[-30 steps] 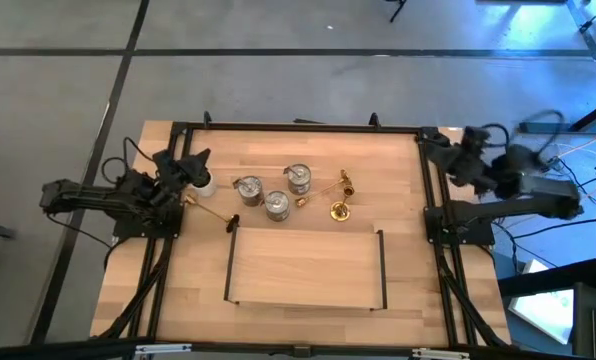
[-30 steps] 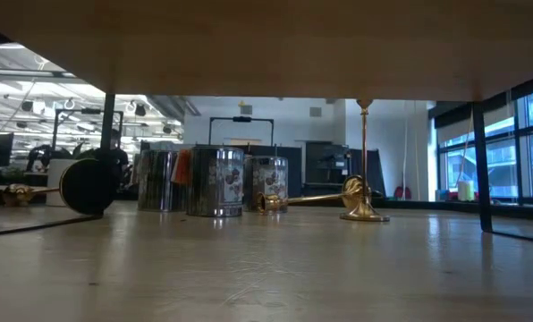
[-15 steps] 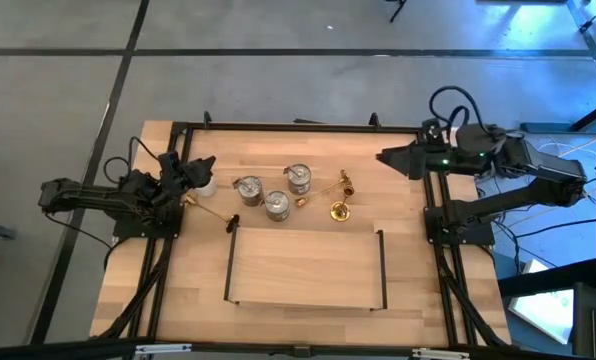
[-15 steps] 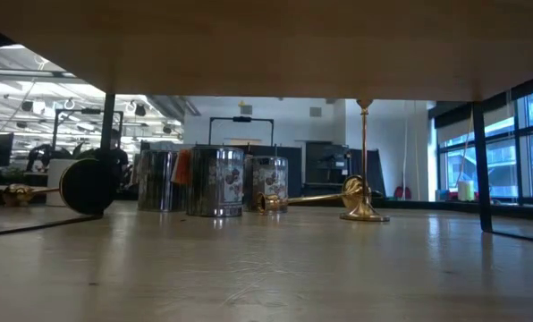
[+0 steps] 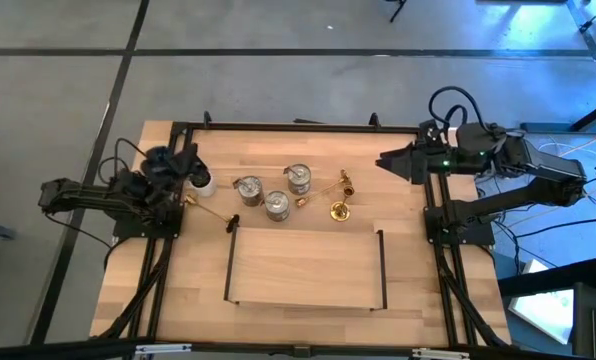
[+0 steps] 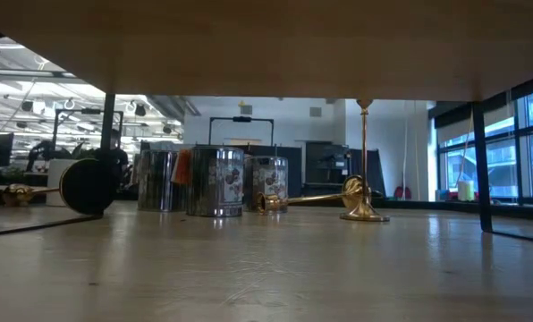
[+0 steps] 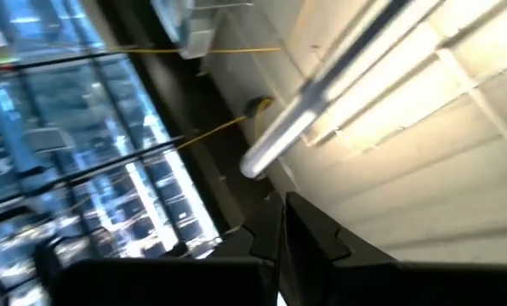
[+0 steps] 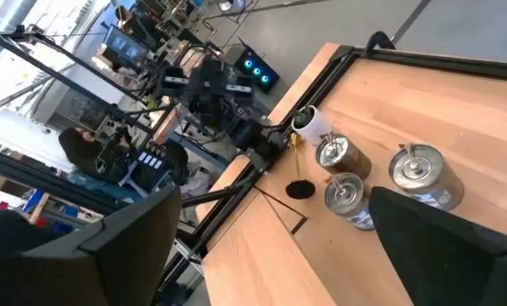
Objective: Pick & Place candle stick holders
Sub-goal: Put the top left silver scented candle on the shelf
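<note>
silver-grey holders [image 5: 276, 192] cluster mid-table from above, gold holders [image 5: 340, 198] just beside them, a third gold one [image 5: 210, 213] lying near the left gripper [image 5: 185, 165] (fingers pressed together); low view: one gold holder [image 6: 364, 161] upright; right wrist view: right gripper [image 8: 275, 229] spread wide, holding nothing, over the table edge.

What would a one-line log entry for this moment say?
right gripper: open, at table's right edge | left gripper: shut, left edge | squat silver-grey metal holders: untouched | slim gold brass holders: untouched
</note>
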Robot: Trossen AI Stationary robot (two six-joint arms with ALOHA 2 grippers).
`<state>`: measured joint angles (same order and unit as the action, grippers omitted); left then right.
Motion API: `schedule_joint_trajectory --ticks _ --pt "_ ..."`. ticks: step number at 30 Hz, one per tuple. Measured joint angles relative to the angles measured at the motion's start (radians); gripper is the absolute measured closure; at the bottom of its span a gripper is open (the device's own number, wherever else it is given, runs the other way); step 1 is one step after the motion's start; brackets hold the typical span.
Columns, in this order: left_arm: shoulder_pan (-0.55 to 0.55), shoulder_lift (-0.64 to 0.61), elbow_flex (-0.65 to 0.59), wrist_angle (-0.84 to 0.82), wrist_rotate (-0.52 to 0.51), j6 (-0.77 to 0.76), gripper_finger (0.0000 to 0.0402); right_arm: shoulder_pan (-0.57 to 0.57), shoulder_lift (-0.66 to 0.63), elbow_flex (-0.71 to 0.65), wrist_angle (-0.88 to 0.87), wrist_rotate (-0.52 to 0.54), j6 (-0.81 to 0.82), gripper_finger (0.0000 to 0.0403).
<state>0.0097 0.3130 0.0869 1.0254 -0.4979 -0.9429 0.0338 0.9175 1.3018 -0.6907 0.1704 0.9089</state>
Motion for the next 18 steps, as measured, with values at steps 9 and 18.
schedule_joint_trajectory --ticks 9,18 --pt "0.0 0.151 0.355 -0.364 0.275 0.127 0.0373 0.0 0.019 0.0 -0.002 0.001 -0.005 0.002" --pt "0.0 0.486 1.002 -1.596 0.323 0.565 0.033 0.0 0.024 -0.001 -0.089 -0.01 -0.008 0.002"
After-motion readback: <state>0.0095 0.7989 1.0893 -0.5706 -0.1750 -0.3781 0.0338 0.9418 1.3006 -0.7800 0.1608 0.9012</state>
